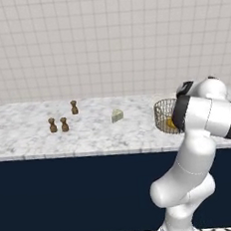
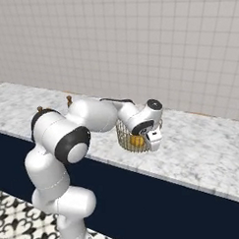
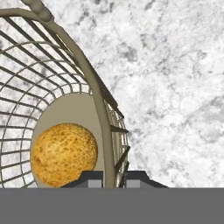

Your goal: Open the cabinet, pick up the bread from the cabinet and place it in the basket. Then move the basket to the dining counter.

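Observation:
The tan wire basket (image 1: 162, 114) (image 2: 126, 136) stands at the front part of the dining counter (image 1: 29, 133) (image 2: 206, 147), over its dark navy front panel. The orange-yellow bread (image 1: 171, 124) (image 2: 137, 141) (image 3: 64, 154) lies on the basket's floor. My gripper (image 2: 150, 135) (image 3: 113, 179) reaches down from above and is shut on the basket's wall (image 3: 98, 94), one fingertip inside and one outside. Whether the basket rests on the marble or hangs just above it, I cannot tell. The cabinet is out of view.
Three small brown shakers (image 1: 64, 124) stand on the counter to the left, and a pale cheese wedge (image 1: 117, 115) lies between them and the basket. A tiled wall runs behind the counter. Bare marble (image 3: 175, 87) spreads to the basket's right.

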